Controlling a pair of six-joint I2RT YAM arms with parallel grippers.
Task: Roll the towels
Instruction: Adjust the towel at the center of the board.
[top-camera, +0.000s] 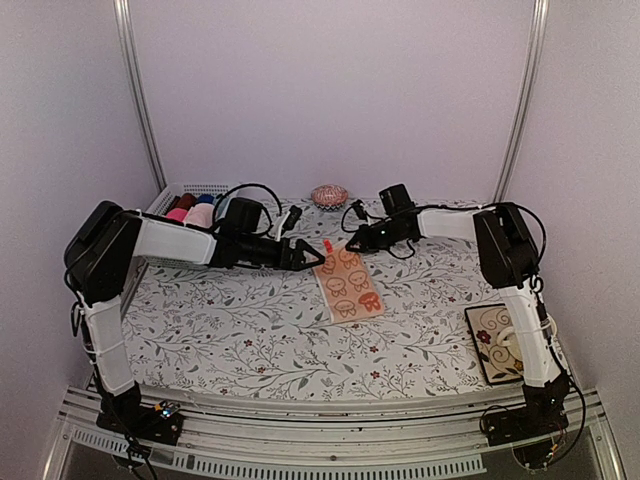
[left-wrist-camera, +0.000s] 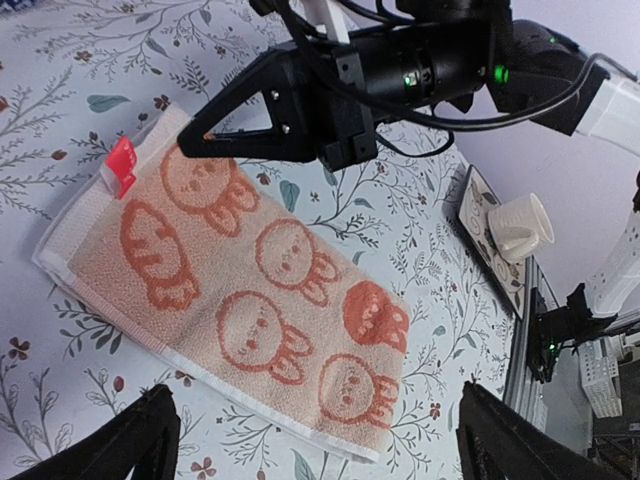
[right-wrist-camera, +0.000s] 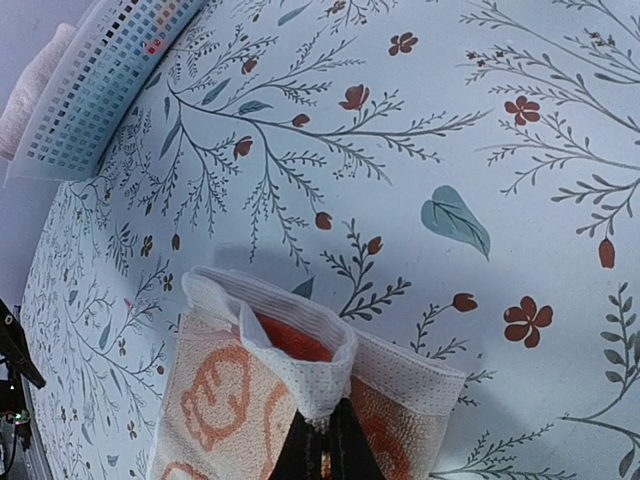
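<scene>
Towel (top-camera: 352, 285) lay flat on counter (top-camera: 250, 340), right of basket (top-camera: 205, 187), long axis running from back to front. Right pincer (right-wrist-camera: 322, 440) clenched on lifted fold of back short edge; roll would likely run toward front. Left pincer (left-wrist-camera: 320, 432) gaped wide above towel, grasping nothing.

Two arms (top-camera: 175, 240) in white shells with black joints (black cables (top-camera: 255, 188) looping loose), tapered black fingers (left-wrist-camera: 240, 125).

The floral table (top-camera: 250, 340) holds a peach towel (top-camera: 350, 285) at centre frame, a white basket (top-camera: 203, 188) upper left and a patterned mat (top-camera: 487, 338) lower right.
</scene>
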